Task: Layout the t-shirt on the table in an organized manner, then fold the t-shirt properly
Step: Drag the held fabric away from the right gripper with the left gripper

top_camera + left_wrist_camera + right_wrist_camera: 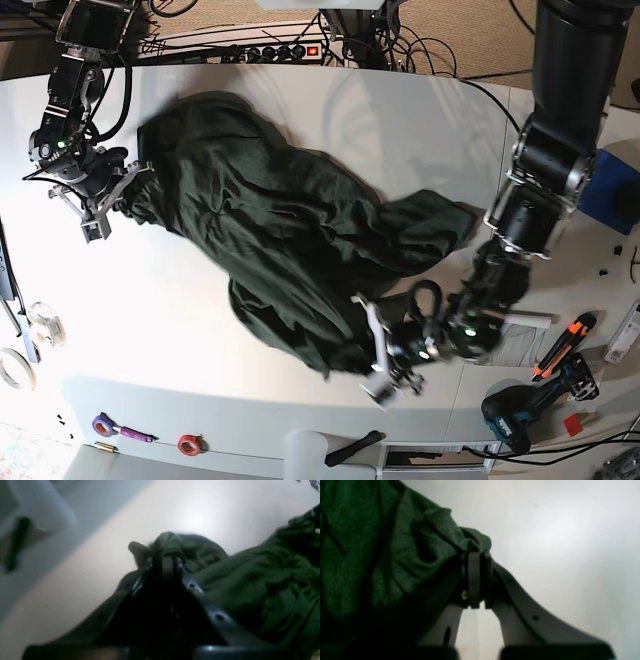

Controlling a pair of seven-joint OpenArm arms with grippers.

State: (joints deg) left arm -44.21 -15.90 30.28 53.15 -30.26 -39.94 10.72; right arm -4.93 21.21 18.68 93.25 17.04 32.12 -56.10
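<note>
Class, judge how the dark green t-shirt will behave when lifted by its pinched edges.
Probably floppy: the t-shirt lies crumpled between the left gripper and right gripper. Likely light, since small pinches hold it. Pushed, it would probably bunch.

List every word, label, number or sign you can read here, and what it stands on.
None can be read.
The t-shirt shows no print or label.
Any markings on the power strip and the drill are too small to read.
Both wrist views are blurred and show no text.
</note>
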